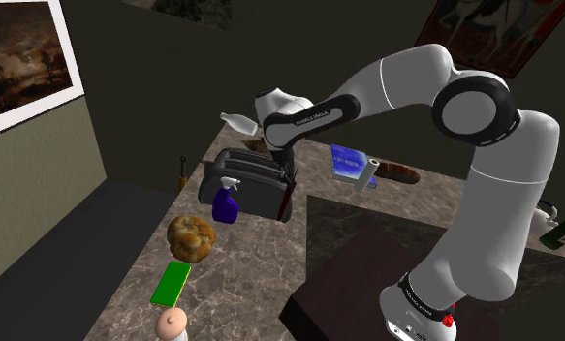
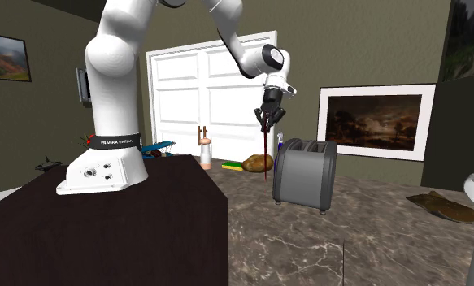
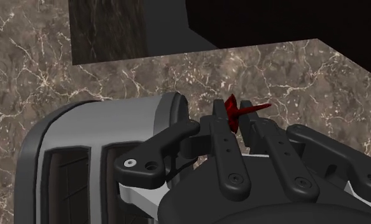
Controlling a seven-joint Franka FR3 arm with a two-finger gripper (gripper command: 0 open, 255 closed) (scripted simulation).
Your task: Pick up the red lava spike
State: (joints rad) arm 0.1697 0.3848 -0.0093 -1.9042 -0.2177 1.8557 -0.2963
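**Red spike** (image 2: 265,154): a thin, dark red shaft, tapered to a point, with a jagged, brighter red top (image 3: 231,105). It is held nearly upright, point downward. The top is clasped between the fingers of the gripper (image 2: 265,123). The shaft hangs just beside one end of the toaster (image 2: 305,172).

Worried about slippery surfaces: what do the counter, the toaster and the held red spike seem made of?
Counter: polished stone, likely marble; brown mottling with pale veins. Toaster: smooth grey shell, metal or plastic; no grain decides it. Red spike in the gripper: plain matte red, jagged; material unclear.
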